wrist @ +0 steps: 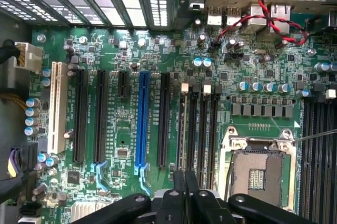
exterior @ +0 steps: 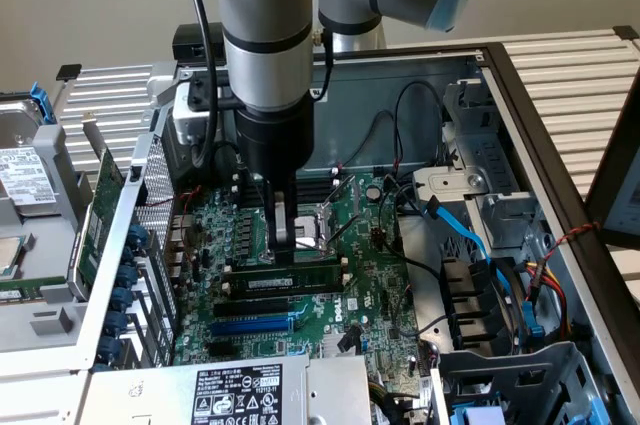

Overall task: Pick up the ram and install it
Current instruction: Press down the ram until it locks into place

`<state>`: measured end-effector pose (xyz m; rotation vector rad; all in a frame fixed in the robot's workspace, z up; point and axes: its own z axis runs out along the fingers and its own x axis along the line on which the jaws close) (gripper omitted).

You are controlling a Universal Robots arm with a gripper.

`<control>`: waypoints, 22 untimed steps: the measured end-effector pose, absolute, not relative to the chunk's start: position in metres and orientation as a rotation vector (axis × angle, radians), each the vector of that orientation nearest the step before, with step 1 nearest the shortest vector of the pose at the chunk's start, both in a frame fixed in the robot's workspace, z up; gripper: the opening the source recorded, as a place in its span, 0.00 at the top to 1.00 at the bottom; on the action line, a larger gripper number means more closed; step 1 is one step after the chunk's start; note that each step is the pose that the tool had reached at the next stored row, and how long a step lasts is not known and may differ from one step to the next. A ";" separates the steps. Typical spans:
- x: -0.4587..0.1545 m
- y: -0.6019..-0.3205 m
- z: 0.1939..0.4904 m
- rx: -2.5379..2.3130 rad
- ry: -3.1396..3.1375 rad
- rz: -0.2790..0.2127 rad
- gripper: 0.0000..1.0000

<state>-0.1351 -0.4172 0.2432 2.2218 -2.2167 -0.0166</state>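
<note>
Open computer case (exterior: 520,95) on a slatted table (exterior: 570,55), motherboard (exterior: 370,285) lying flat inside. Robot arm (exterior: 265,45) reaching straight down over the board from above. Gripper (exterior: 284,245) low over the middle of the board, beside the metal-framed CPU socket (exterior: 322,223). Jaws drawn close together, tips right at the top edge of the ram (exterior: 285,280); they look just above its upper edge, not pinching it, though true contact hard to confirm in the exterior view. Ram standing on edge, running across the board toward the exterior view's right, green with a white label strip on its face, aligned with the long slots there. Whether fully seated in a slot or just resting above it: cannot tell. Blue expansion slot (exterior: 250,325) just in front of it, closer to the power supply label (exterior: 237,393).

In the wrist view, black fingers (wrist: 179,192) nearly touching at the frame edge, a thin dark edge of the ram (wrist: 184,129) running away from beneath them along the row of black memory slots (wrist: 202,129) with white end clips. CPU socket (wrist: 258,166) just beside those slots. Blue slot (wrist: 141,124) and a white slot (wrist: 56,108) farther off. Red and black twisted wires (wrist: 263,13) crossing near the rear ports. Blue cables (exterior: 470,235) and drive cage toward the exterior view's right.
</note>
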 end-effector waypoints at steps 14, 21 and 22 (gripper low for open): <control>-0.135 -0.416 0.238 2.210 -2.207 0.002 0.89; -0.135 -0.416 0.235 2.210 -2.207 0.002 0.89; -0.135 -0.416 0.234 2.210 -2.207 0.002 0.89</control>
